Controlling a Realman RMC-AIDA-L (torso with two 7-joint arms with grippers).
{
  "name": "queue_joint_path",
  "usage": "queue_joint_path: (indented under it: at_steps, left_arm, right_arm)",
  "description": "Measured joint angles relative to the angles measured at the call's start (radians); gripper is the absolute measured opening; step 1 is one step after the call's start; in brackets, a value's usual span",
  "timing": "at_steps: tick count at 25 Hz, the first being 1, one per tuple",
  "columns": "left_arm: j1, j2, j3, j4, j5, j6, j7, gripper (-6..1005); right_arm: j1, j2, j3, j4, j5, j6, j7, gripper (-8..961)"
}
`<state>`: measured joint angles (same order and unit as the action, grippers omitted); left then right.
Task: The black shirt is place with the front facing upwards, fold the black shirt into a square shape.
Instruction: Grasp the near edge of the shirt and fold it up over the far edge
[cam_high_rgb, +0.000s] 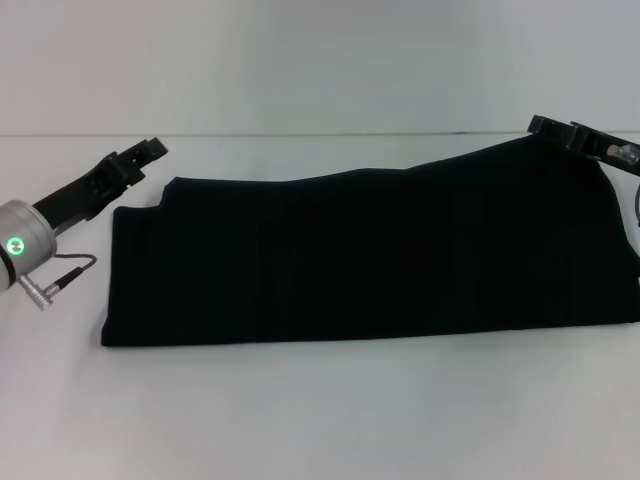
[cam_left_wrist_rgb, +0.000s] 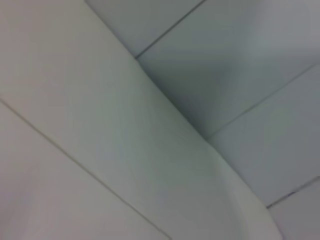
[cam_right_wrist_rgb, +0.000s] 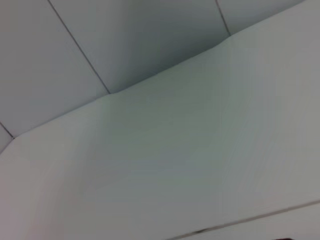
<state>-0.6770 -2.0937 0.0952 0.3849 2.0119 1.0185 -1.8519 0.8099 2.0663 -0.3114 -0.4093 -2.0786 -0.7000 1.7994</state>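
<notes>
While the black shirt (cam_high_rgb: 370, 255) is spread as a long folded band across the white table (cam_high_rgb: 320, 420), its far right corner is seen raised toward the right gripper (cam_high_rgb: 572, 133) at the far right edge. The left gripper (cam_high_rgb: 140, 158) is held just beyond the shirt's far left corner, apart from the cloth. Whether either gripper's jaws are open or closed cannot be told. Only pale panels are shown in both wrist views.

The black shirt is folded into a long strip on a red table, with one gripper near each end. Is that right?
Not quite. The table is white, not red, as the head view shows. The black shirt does lie in a long strip, the left gripper and right gripper near its ends.
</notes>
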Motion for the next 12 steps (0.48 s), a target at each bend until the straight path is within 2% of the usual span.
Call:
queue_joint_path:
  at_steps: [2,7,12]
  left_arm:
    - [0.003,0.003,0.0,0.0,0.0,0.048,0.01,574]
    - [0.012,0.009,0.0,0.0,-0.001,0.147,0.03,619]
    - [0.023,0.009,-0.001,0.0,-0.001,0.19,0.027,665]
  right_arm:
    - [-0.003,-0.002,-0.002,0.006,-0.002,0.004,0.005,720]
    - [-0.006,-0.007,-0.022,0.038,-0.006,0.009,0.006,747]
    - [-0.019,-0.004,-0.023,0.055,-0.004,0.069,0.008,770]
